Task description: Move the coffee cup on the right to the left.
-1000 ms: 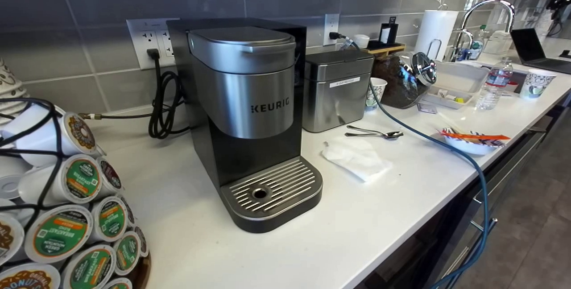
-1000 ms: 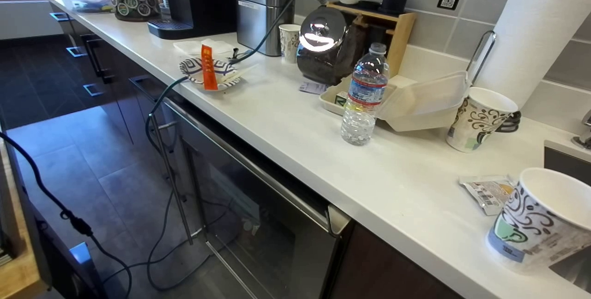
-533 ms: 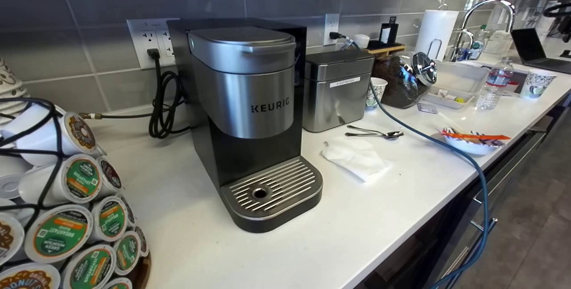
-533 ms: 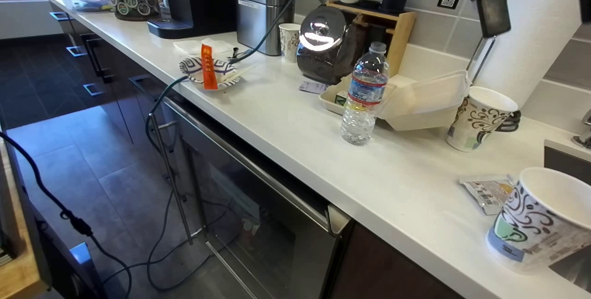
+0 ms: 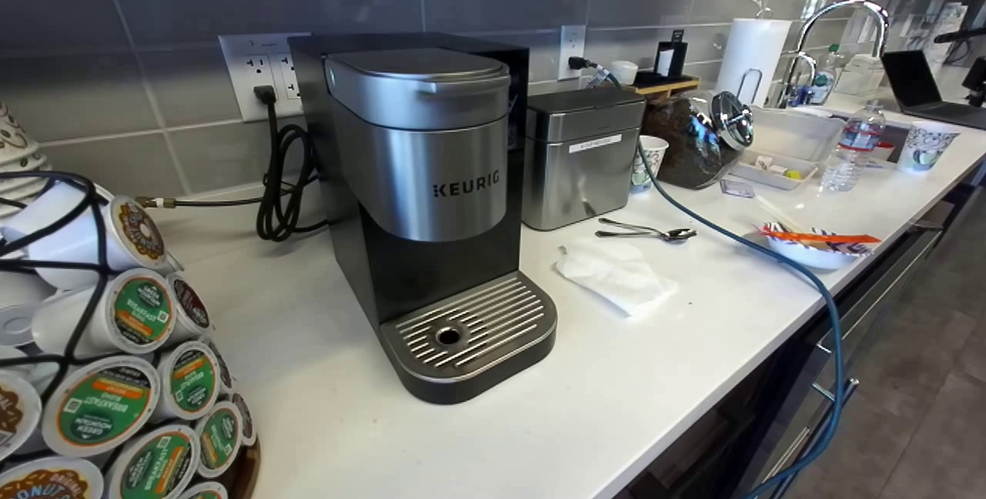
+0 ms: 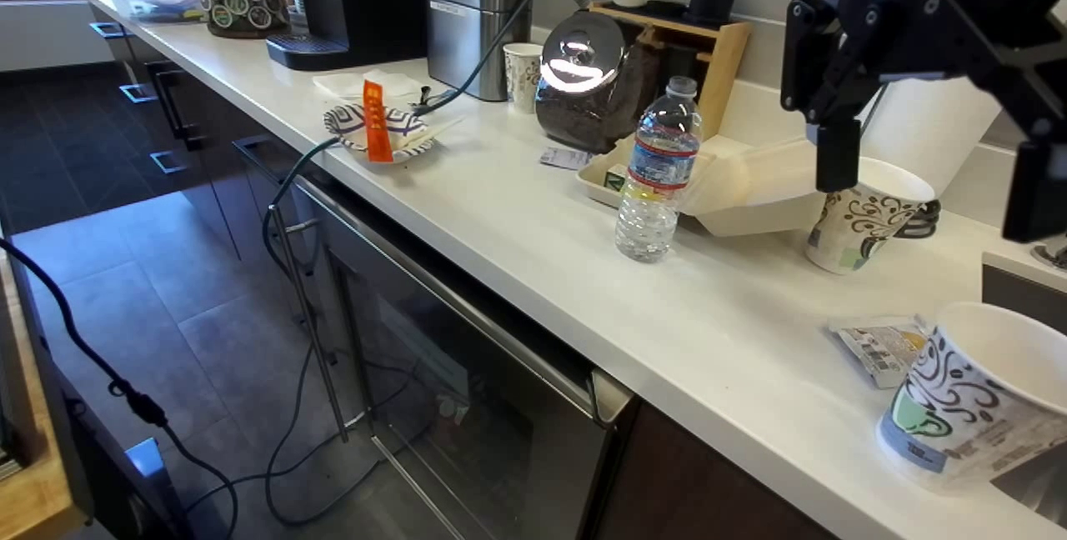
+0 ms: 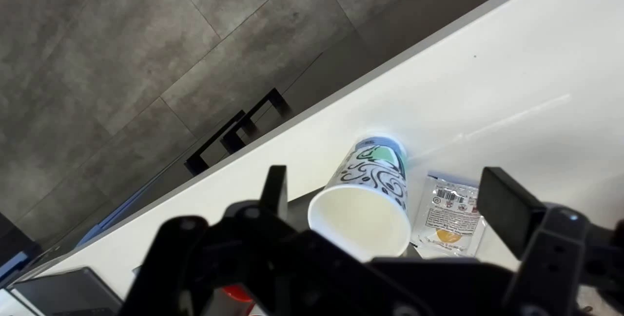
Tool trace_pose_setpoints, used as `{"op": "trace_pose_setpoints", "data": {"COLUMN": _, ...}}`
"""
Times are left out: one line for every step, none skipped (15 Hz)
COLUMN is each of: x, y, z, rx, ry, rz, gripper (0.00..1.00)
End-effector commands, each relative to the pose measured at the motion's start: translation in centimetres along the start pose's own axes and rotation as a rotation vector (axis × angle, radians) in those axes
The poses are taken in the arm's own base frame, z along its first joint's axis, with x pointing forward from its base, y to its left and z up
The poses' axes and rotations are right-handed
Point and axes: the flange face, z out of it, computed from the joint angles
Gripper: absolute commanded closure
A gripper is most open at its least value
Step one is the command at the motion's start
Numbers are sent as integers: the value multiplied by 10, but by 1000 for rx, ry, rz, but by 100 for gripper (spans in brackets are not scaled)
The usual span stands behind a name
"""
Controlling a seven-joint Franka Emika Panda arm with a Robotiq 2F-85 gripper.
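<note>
Evidently empty, the gripper [image 6: 935, 188] hangs with jaws wide apart.
The coffee cup [image 7: 370, 196] stands upright below it, between the jaws in wrist view (sachet [image 7: 451, 216] just beside); recommend a centred descent, then a gentle squeeze, as the cup may buckle.

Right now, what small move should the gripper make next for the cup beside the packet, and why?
Probably ease the gripper down toward the cup: the wrist view shows its fingers apart with the cup between them, beside the packet, and in an exterior view both fingertips appear higher than the cup's rim.
</note>
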Motion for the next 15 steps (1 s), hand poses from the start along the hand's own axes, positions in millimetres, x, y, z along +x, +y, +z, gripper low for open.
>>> {"op": "trace_pose_setpoints", "data": {"x": 0, "y": 1, "z": -2, "rx": -1, "ry": 2, "rz": 1, "gripper": 0}}
{"op": "trace_pose_setpoints", "data": {"x": 0, "y": 1, "z": -3, "rx": -2, "ry": 4, "rz": 2, "gripper": 0}}
{"op": "trace_pose_setpoints", "data": {"x": 0, "y": 2, "z": -4, "rx": -2, "ry": 4, "rz": 2, "gripper": 0}}
{"op": "trace_pose_setpoints", "data": {"x": 0, "y": -4, "z": 7, "rx": 29, "ry": -17, "rz": -9, "gripper": 0}}
{"op": "trace_pose_setpoints", "data": {"x": 2, "y": -8, "z": 20, "rx": 37, "ry": -8, "rz": -28, "gripper": 0}}
{"op": "trace_pose_setpoints", "data": {"x": 2, "y": -12, "z": 27, "rx": 44, "ry": -8, "rz": -55, "gripper": 0}}
{"op": "trace_pose_setpoints", "data": {"x": 4, "y": -17, "z": 39, "rx": 49, "ry": 0, "rz": -92, "gripper": 0}}
{"op": "trace_pose_setpoints", "data": {"x": 7, "y": -20, "z": 47, "rx": 23, "ry": 24, "rz": -107, "gripper": 0}}
{"op": "trace_pose_setpoints", "data": {"x": 11, "y": -24, "z": 56, "rx": 20, "ry": 63, "rz": -116, "gripper": 0}}
{"op": "trace_pose_setpoints", "data": {"x": 17, "y": -28, "z": 61, "rx": -10, "ry": 125, "rz": -134, "gripper": 0}}
{"op": "trace_pose_setpoints", "data": {"x": 21, "y": -30, "z": 65, "rx": -19, "ry": 181, "rz": -149, "gripper": 0}}
{"op": "trace_pose_setpoints", "data": {"x": 25, "y": -33, "z": 67, "rx": -22, "ry": 246, "rz": -156, "gripper": 0}}
{"op": "trace_pose_setpoints", "data": {"x": 29, "y": -36, "z": 69, "rx": -30, "ry": 308, "rz": -162, "gripper": 0}}
{"op": "trace_pose_setpoints", "data": {"x": 31, "y": -39, "z": 72, "rx": -22, "ry": 343, "rz": -163, "gripper": 0}}
{"op": "trace_pose_setpoints", "data": {"x": 31, "y": -44, "z": 78, "rx": -24, "ry": 350, "rz": -165, "gripper": 0}}
